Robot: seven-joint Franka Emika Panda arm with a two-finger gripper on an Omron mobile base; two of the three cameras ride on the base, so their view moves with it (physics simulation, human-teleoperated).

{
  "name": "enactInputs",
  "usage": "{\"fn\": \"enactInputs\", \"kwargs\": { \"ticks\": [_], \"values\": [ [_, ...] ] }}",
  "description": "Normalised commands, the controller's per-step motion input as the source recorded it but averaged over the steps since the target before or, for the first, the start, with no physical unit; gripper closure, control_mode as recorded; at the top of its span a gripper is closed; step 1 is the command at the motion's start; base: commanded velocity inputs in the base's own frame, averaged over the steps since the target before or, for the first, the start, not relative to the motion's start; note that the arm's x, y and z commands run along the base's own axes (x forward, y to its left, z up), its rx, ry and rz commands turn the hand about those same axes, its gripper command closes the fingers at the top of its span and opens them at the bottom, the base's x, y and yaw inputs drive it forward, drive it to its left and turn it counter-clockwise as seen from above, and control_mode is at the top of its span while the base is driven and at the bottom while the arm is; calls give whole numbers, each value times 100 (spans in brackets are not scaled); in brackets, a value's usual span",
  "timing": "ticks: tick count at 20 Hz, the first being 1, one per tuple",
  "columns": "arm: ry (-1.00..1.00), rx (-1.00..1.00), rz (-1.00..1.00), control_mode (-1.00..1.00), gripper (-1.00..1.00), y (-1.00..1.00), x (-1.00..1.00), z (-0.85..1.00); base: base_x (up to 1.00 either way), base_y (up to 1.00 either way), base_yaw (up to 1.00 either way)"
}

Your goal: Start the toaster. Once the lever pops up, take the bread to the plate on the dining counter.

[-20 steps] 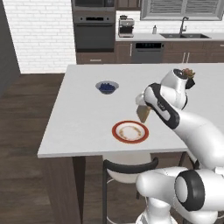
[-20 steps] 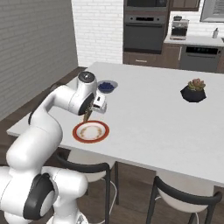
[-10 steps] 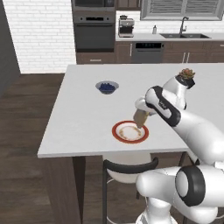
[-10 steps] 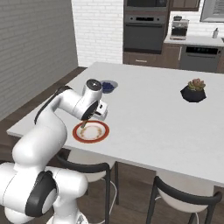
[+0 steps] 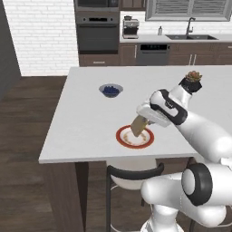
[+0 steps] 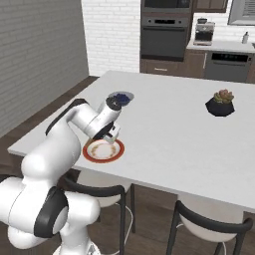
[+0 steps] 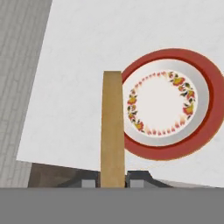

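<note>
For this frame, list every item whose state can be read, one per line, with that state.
gripper: jaws shut on the bread, above the far edge of the plate.
bread: held edge-on, tilted, lower end over the plate, not released.
plate: flat on the dining counter, nothing lying on it.
dining counter: carries the plate, the bowl and the potted plant.
bowl of blueberries: upright, filled, apart from the plate.
potted plant: upright, away from the plate.
</note>
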Motion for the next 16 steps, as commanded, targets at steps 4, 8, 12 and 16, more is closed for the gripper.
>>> {"fn": "enactInputs", "kwargs": {
  "ticks": [4,8,12,16],
  "values": [
    [-5,2,-1,-100,100,14,10,-44,0,0,0],
    [-12,0,-7,-100,100,0,19,-20,0,0,0],
    [-15,0,-7,-100,100,0,27,-25,0,0,0],
    [-9,1,-4,-100,100,0,7,-41,0,0,0]
  ]
}}
